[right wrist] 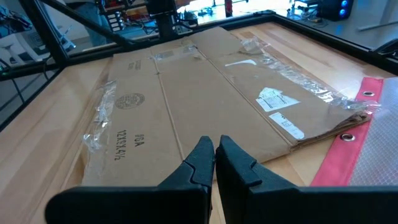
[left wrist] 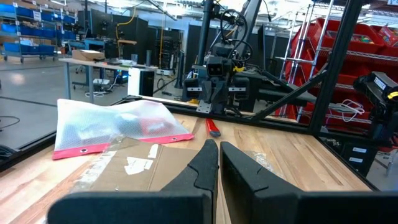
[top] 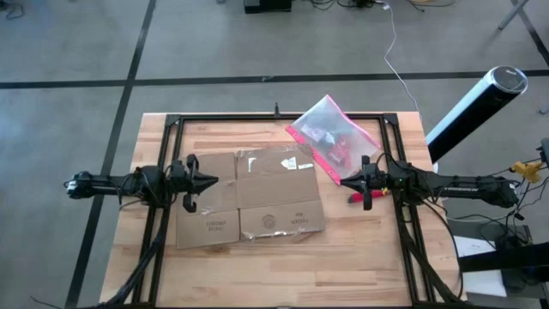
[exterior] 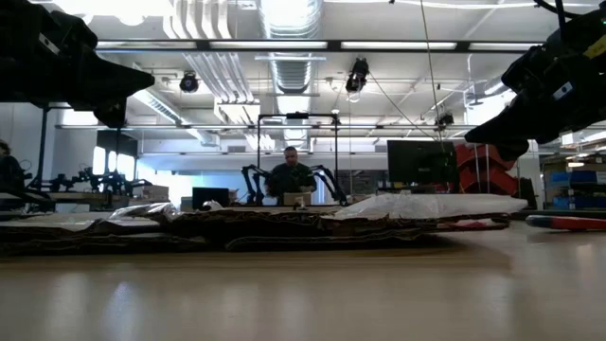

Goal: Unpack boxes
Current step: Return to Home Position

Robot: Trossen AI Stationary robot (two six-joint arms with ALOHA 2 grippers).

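The brown cardboard box (top: 250, 197) lies flattened on the wooden table, flaps spread, with clear tape and white labels (right wrist: 273, 99) on it. A pink-edged translucent pouch (top: 333, 137) rests partly under the box's far right corner. My left gripper (top: 213, 182) hovers shut above the box's left part, touching nothing. My right gripper (top: 350, 182) hovers shut above the table just right of the box, near the pouch. In the wrist views both pairs of fingers (left wrist: 217, 163) (right wrist: 214, 160) are closed with nothing between them.
A red-handled tool (top: 360, 197) lies on the table under my right arm. A black metal frame (top: 274, 117) runs around the table. Bare wood shows along the near edge (top: 283, 266). A person (exterior: 290, 176) sits in the room beyond the far edge.
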